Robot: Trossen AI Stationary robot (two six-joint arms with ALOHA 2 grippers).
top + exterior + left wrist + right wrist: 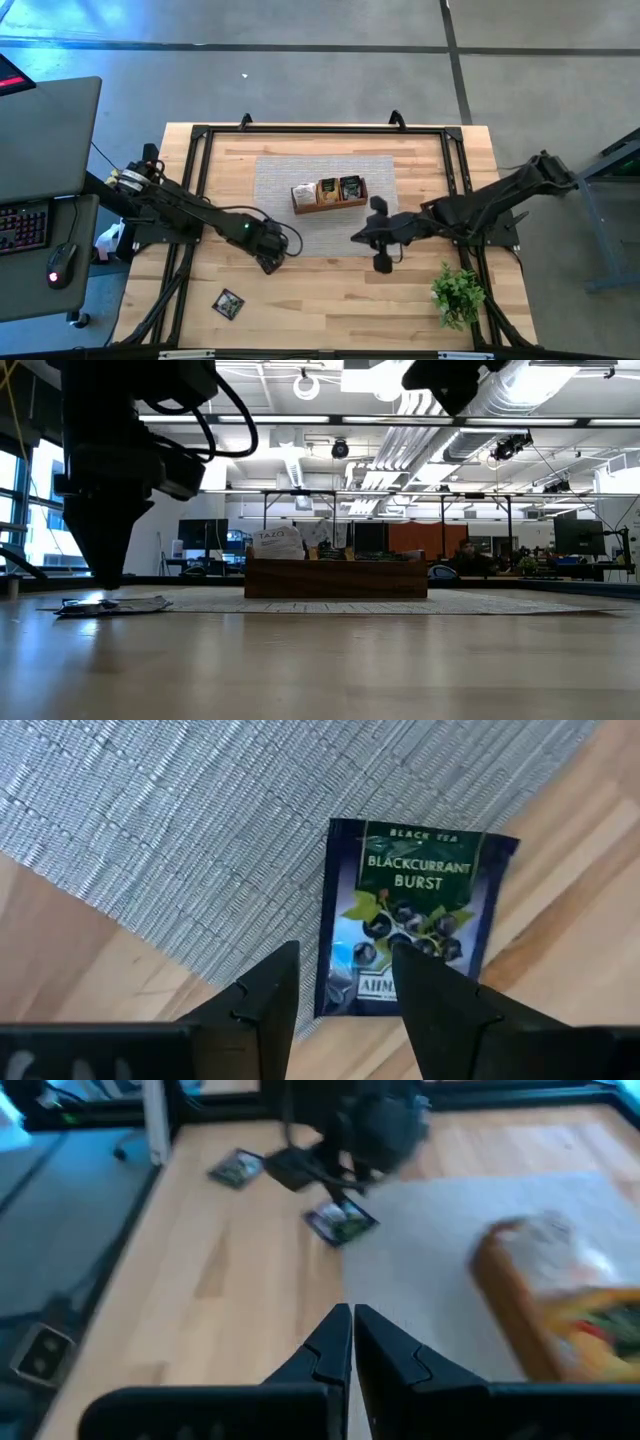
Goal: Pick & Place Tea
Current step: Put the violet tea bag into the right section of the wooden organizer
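Blackcurrant sachet addressed by the left gripper at the mat's near corner.

The sachet is seen lying flat, half on the grey mat and half on the wooden table, with the left fingers spread just above one edge. It is judged light, thin, flexible and somewhat slick, so an edge pinch is advised. The right gripper is held pressed together and empty, near the wooden tray; another sachet lies well apart.
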